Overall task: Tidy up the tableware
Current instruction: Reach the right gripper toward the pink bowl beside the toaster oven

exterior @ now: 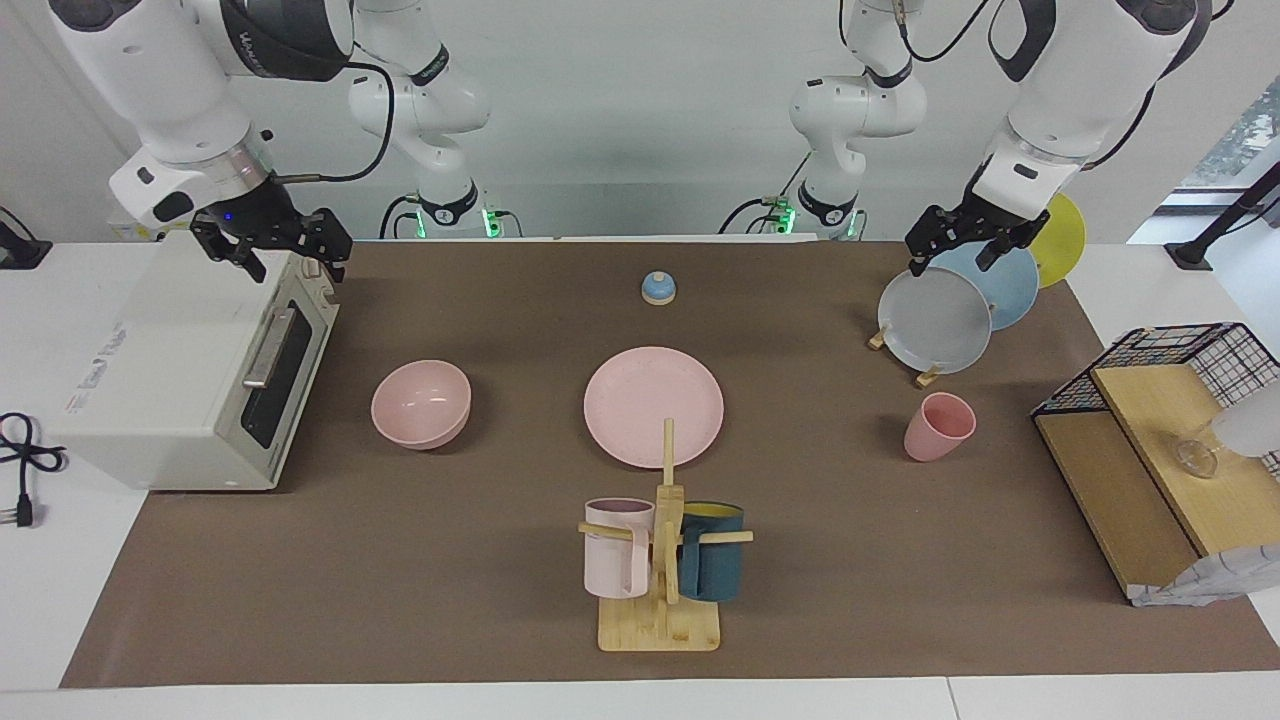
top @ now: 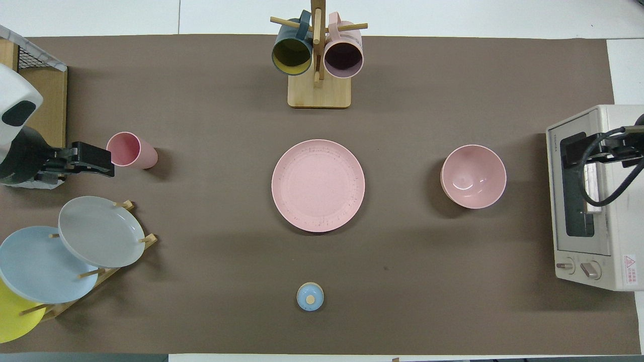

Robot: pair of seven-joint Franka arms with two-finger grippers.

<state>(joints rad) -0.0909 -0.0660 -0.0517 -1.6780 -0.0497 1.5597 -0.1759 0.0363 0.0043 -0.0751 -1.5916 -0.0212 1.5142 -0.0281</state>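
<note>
**Inspector:** Starting with the task set: the pink plate (exterior: 653,406) lies flat at the middle of the desk (exterior: 480,600), on the brown mat (exterior: 400,560). The pink bowl (exterior: 421,403) stands upright toward the right arm's end, near the front of the toaster oven (exterior: 190,375) but apart from it. The pink cup (exterior: 938,427) stands upright toward the left arm's end, with its open mouth facing up.

**Clerk:** And the arms?

**Inspector:** The left end effector (exterior: 958,252) hangs high above the desk, near the pink cup, jaws apart and nothing between them. The right end effector (exterior: 270,255) hangs over the top of the toaster oven, by its front edge, likewise open and holding nothing.

**Clerk:** Other items on the desk?

**Inspector:** The rack holds the grey plate, a blue plate (exterior: 1005,285) and a yellow plate (exterior: 1062,238), each standing tilted, and it sits nearer to the robots than the cup. A small blue knobbed lid (exterior: 659,288) rests nearer to the robots than the pink plate. A wooden mug tree (exterior: 662,560) stands farther from the robots than that plate, carrying a pale pink mug (exterior: 617,548) and a dark teal mug (exterior: 712,565). A wire-and-wood shelf (exterior: 1160,450) occupies the left arm's end.
</note>
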